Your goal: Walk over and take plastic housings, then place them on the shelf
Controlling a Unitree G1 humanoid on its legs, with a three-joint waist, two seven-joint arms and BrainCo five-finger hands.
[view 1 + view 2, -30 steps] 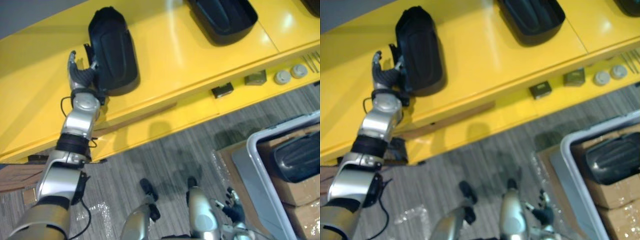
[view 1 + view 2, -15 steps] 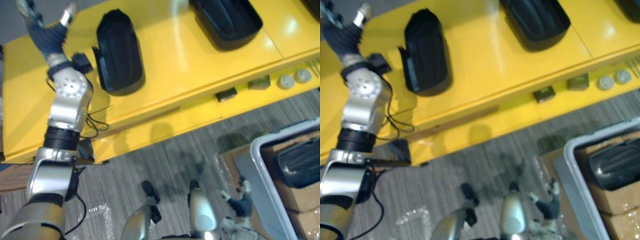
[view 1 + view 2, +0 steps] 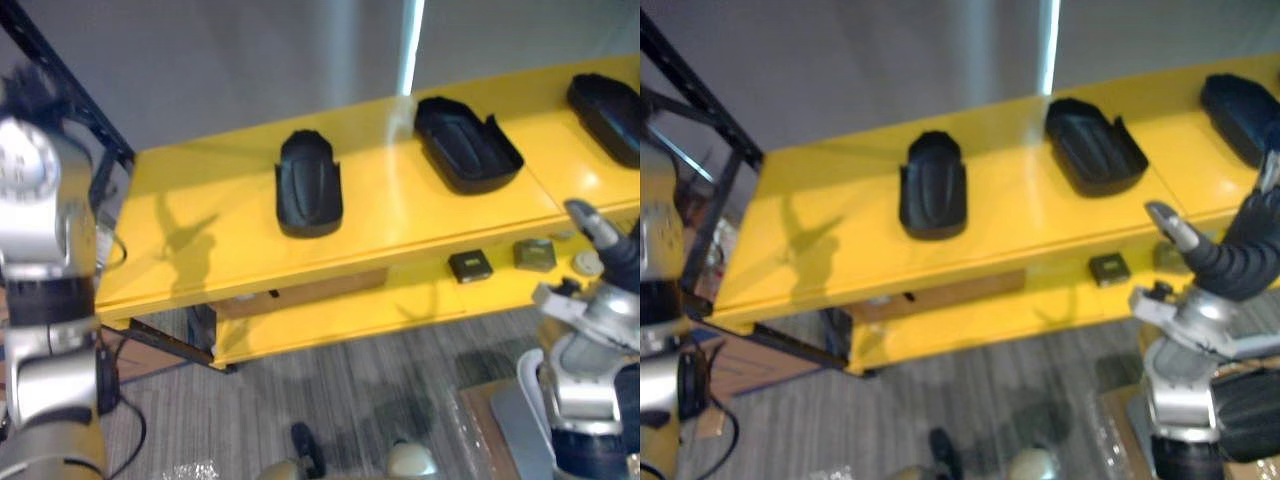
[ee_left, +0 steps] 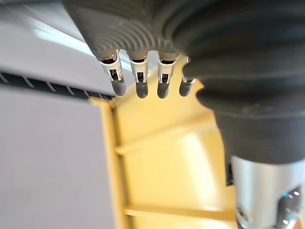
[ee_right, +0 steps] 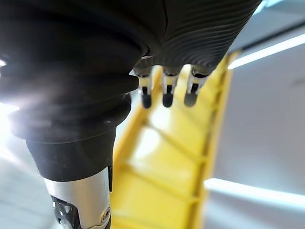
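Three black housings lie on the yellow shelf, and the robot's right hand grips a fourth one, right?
Not quite: the right hand grips nothing, its fingers straight in the right wrist view. Three black housings do lie on the yellow shelf.

- Bright, even room light; 1 white light strip [image 3: 410,40] runs down the grey wall [image 3: 250,70], beyond the right hand [image 3: 1225,255].
- Pale glare on the shelf [image 3: 390,200] below that strip.
- Bright streaks [image 5: 267,50] past the right hand's fingers [image 5: 164,93].

three black housings [image 3: 308,185] [image 3: 466,145] [image 3: 608,115], two small boxes [image 3: 470,266] [image 3: 534,254]
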